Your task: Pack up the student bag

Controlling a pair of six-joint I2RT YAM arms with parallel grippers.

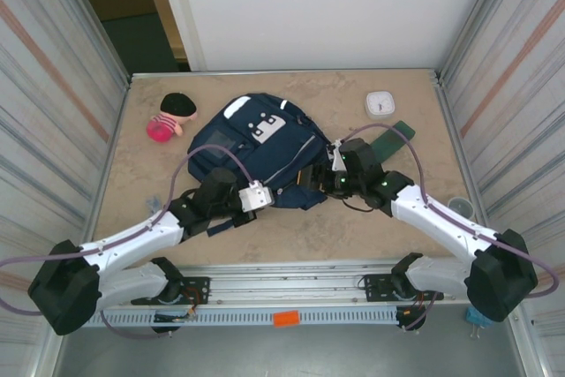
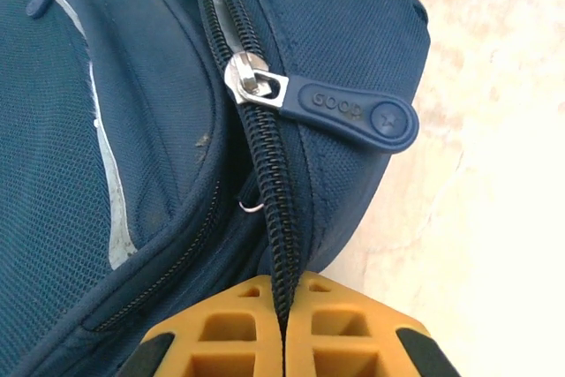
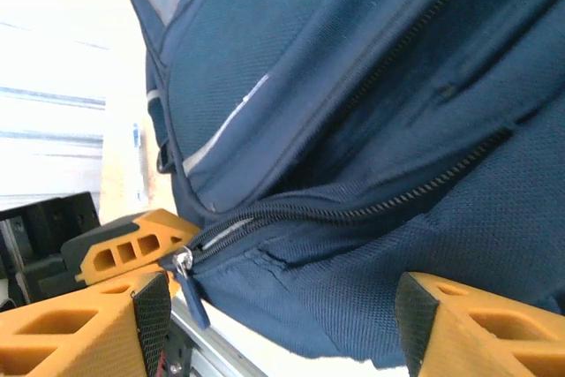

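Where the zipper (image 2: 272, 183) nears the edge of the backpack (image 1: 256, 152), the left gripper (image 2: 284, 306) pinches it tight. The right gripper (image 3: 282, 324) stands wide; the backpack lies between its fingers (image 3: 79, 328).

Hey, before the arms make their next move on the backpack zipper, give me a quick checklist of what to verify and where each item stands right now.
1. Left gripper shut on the student bag at its zipper track: ok.
2. Zipper pull tab free, lying clear of the left gripper: ok.
3. Right gripper holding the bag: not ok; it is open, fingers astride the fabric.
4. Zipper open enough for packing: not ok; the track between the slider and the left gripper is closed.
5. Doll lying outside, near the bag: ok.
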